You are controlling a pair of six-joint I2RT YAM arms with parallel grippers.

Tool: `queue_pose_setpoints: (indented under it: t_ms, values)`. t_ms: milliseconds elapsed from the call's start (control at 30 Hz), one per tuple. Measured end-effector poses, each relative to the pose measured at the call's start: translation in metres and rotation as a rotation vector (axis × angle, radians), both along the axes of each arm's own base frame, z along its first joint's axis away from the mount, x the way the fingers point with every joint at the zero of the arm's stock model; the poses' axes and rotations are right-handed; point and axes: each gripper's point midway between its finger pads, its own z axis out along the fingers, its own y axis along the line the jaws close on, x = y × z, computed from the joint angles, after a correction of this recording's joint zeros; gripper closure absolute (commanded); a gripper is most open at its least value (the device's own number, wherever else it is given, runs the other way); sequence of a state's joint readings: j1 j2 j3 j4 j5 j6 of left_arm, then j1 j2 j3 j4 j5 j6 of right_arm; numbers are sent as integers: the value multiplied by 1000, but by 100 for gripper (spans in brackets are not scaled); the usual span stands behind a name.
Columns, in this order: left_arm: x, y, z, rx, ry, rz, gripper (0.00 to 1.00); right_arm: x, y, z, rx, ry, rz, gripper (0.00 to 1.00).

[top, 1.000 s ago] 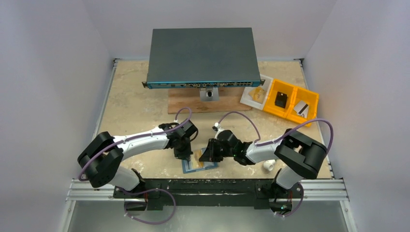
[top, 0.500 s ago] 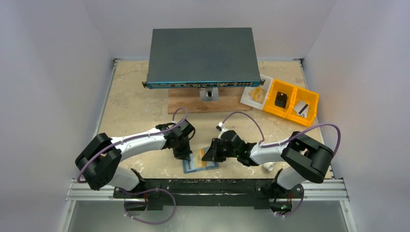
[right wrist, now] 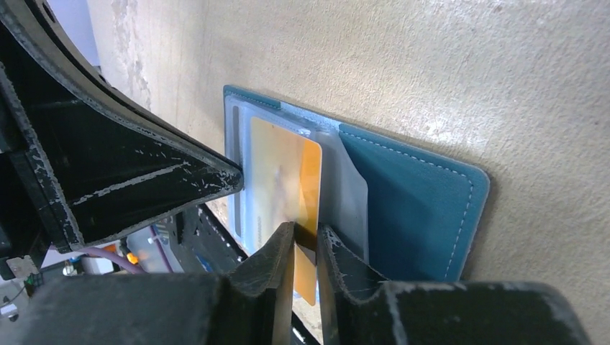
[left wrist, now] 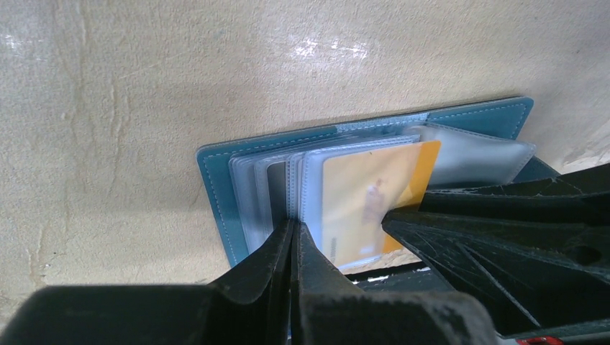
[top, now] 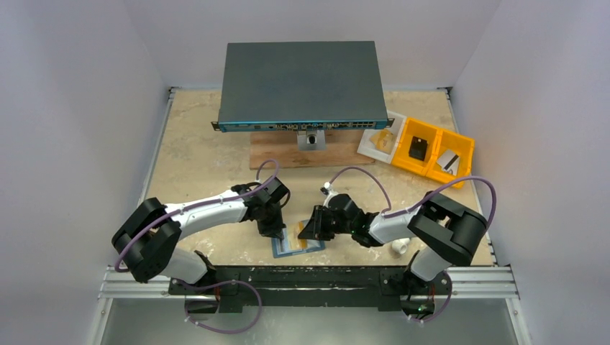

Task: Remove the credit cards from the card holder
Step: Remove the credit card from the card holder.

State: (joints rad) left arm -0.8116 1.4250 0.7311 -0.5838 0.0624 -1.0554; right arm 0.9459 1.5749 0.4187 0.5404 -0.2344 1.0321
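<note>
— Orange card (right wrist: pixel 284 180): where is it?
— Partly out of the clear sleeves (right wrist: pixel 345 187) of the open holder (right wrist: pixel 417 208), which lies flat on the table (right wrist: pixel 467 72). The right gripper (right wrist: pixel 306 241) straddles its free edge, jaws slightly apart, not pinching.
— And the left gripper (left wrist: pixel 293 241)?
— Jaws together, tip pressing on the holder's sleeves.
— Handling?
— Thin, stiff and slick, I'd judge. Pinch the bare edge and pull along the sleeve. The holder looks light, so it needs pinning.

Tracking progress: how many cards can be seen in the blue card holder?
2: an orange card sticking partly out of the open card holder, with the right gripper at its edge, and a card with a dark stripe in a sleeve beside it. The other slots may hide more.
</note>
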Motion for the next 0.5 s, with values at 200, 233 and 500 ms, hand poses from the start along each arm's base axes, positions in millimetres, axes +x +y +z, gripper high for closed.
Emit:
queue_pose_setpoints:
  t_ms: [200,233,500]
  values:
    - [0,0,0,2,1,0,100,0,2,2,19,11,5,100]
    - [0,0,0,3,1,1,100,1,2,2,21,10,1,100]
    - [1,2,0,15,-4,5,100,3,-9,10,6,-17,-31,100]
